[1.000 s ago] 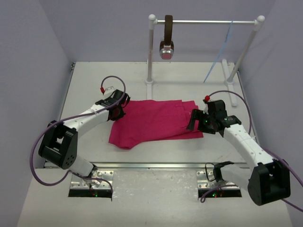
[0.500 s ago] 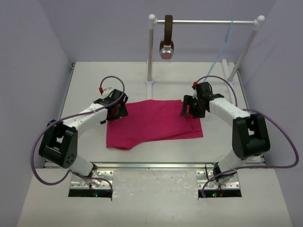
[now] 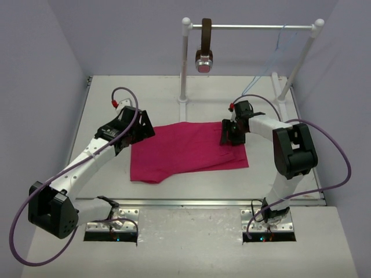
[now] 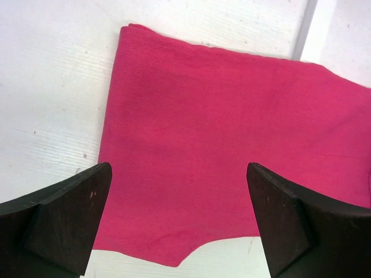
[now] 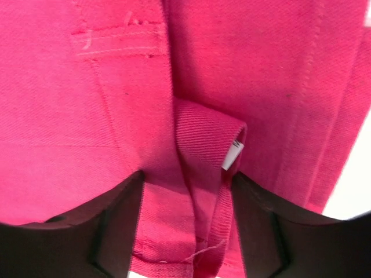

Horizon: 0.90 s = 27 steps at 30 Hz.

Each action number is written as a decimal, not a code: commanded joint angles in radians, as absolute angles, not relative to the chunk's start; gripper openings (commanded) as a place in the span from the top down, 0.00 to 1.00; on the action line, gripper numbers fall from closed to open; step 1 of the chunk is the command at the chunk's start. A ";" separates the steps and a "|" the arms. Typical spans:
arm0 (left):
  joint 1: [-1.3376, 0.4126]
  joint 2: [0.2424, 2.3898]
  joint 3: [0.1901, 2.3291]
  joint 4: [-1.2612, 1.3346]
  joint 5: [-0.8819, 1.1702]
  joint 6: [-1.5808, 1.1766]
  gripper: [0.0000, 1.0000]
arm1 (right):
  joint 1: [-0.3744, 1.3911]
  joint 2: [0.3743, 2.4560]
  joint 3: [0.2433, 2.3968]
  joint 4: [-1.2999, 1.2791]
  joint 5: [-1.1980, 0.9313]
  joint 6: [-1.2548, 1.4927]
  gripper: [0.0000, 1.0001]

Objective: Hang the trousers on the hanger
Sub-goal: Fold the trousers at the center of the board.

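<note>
**Trousers flat on table, hanger on the rail, right gripper astride a waistband fold**

The trousers (image 3: 185, 152) lie flat on the white table (image 3: 104, 98) between the two arms, folded into a rough rectangle, with the long side running left to right. They are not on the hanger (image 3: 269, 61). The hanger is pale blue and thin, and hangs tilted from the right end of the white rail (image 3: 255, 26) at the back, well apart from the cloth. A pair of brown headphones (image 3: 206, 35) with metallic ear cups hangs from the left part of the same rail.

The left gripper (image 3: 142, 130) is at the left edge of the trousers. In the left wrist view its jaws are spread wide and released, gripping nothing. Pink cloth (image 4: 232, 127) and its left hem are visible between the two dark fingers (image 4: 69, 214). The tips do not touch the fabric.

The right gripper (image 3: 227, 134) is down on the upper right corner of the trousers. In the right wrist view the jaws are partly apart and straddle a raised fold of pink fabric (image 5: 203, 133) with a small white label (image 5: 233, 155). The right-hand finger (image 5: 261, 231) is against the fold. There is a gap on the other side, so the fold is not clamped
</note>
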<state>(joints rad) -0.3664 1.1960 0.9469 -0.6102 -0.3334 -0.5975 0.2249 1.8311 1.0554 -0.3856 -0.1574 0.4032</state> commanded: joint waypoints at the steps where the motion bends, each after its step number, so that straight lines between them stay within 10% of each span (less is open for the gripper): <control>1: -0.359 1.156 0.932 -0.587 -0.271 -0.566 0.00 | 0.230 1.840 1.092 -0.302 -0.265 0.350 0.55; 5: -0.359 1.140 0.917 -0.580 -0.265 -0.561 0.00 | 0.230 1.828 1.098 -0.310 -0.325 0.348 1.00; 27: -0.359 1.103 0.898 -0.570 -0.265 -0.560 0.00 | 0.166 1.337 1.033 -0.456 -0.114 0.385 1.00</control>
<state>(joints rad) -0.3664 1.1357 0.9069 -0.6048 -0.2654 -0.5724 0.2018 1.3957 1.0308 -0.4637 -0.1772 0.3663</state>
